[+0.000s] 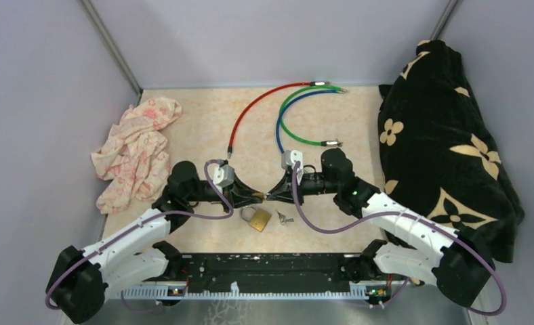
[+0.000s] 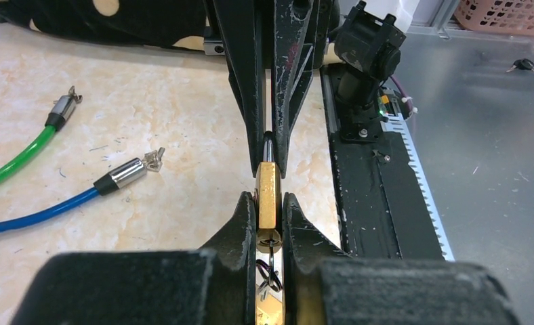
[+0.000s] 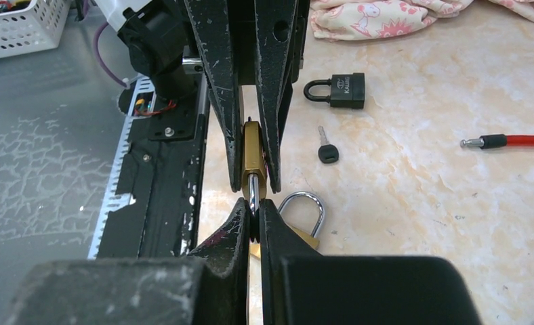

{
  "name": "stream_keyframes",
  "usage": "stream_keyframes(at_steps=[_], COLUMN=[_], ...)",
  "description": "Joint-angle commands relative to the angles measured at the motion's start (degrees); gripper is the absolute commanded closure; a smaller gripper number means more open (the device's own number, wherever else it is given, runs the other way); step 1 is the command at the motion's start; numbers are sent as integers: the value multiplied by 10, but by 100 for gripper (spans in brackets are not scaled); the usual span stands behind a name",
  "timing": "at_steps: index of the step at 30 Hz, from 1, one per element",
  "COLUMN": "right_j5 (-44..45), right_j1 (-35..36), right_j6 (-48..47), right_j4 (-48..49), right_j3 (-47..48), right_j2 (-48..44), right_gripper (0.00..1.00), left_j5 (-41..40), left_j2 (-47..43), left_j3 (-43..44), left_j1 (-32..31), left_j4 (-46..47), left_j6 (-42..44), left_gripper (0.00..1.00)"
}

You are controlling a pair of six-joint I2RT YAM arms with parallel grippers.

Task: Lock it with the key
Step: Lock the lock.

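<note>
Meeting tip to tip above the near middle of the worktop, the left gripper (image 2: 270,203) and the right gripper (image 3: 253,206) are both closed on one small brass padlock (image 2: 268,193), which is held between them. Its brass body is pinched narrowly by the left fingers. Its silver shackle (image 3: 252,189) is clamped by the right fingers, whose jaws are drawn almost together.

Just beneath, a second brass padlock with a silver shackle (image 1: 256,218) is laid flat on the surface. A small bunch of silver keys (image 1: 284,218) is lying close beside it, on its right. Further toward the left edge, a black padlock (image 3: 339,90) and a single black-headed key (image 3: 327,150) are seen, near each other but apart.

The worktop (image 1: 345,122) is a pale beige marbled sheet, finely scuffed. A red cable (image 3: 522,141), a green cable (image 2: 20,159) and a blue cable (image 2: 40,215), each with metal ends, are curved across its far half.

A crumpled pink floral cloth (image 1: 135,149) is heaped at the left edge and a black blanket with cream flowers (image 1: 447,149) at the right edge. A black rail (image 1: 271,267) is fixed along the near edge. The space is enclosed by plain grey walls (image 1: 271,40) with metal posts (image 1: 112,47) at the far corners.
</note>
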Motion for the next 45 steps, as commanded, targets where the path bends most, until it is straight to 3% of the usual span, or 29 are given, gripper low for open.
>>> stream_keyframes(at_steps=[1,2,3,4,5,9,11,15,21,25,30,32,35,38,42,45], right_j5=[13,19,22,24,24,22,18,10,7,7,4,3,3,3,10,41], right_j1=[-3,-5,-9,-15,-19,-23,-23,-23,-23,-23,-23,-23,-23,-23,-23,-23], right_j6=[3,2,1,1,1,-7,-10,-11,-7,-7,-5,-5,-4,-4,-4,-24], right_j4=[23,24,28,30,27,-1,-9,-11,0,-1,7,7,6,5,-1,-41], right_j3=[29,25,20,16,13,22,27,31,30,30,29,30,29,28,30,37], right_j2=[-8,-15,-24,-32,-39,-46,-44,-32,-29,-31,-30,-28,-27,-27,-30,-39], right_gripper=[100,100,100,100,100,100,100,100,100,100,100,100,100,100,100,100], left_j5=[21,21,16,3,-13,-21,-17,-34,3,17,12,13,13,13,8,-32], left_j2=[-12,-17,-23,-31,-40,-70,-74,-71,-52,-40,-27,-23,-21,-21,-31,-52], left_j3=[-9,-13,-18,-22,-25,-21,-9,6,6,4,6,6,4,4,5,9], left_j1=[-4,-4,-3,-3,-2,30,48,60,59,56,49,48,47,46,46,48], left_j4=[41,42,41,35,26,-49,-83,-91,-58,-42,-22,-10,-1,-3,-34,-118], left_j6=[-13,-13,-13,-11,-6,32,51,69,49,30,13,1,-1,-1,21,107], left_gripper=[98,72,35,13,4,1,5,47,50,45,49,55,73,99,100,100])
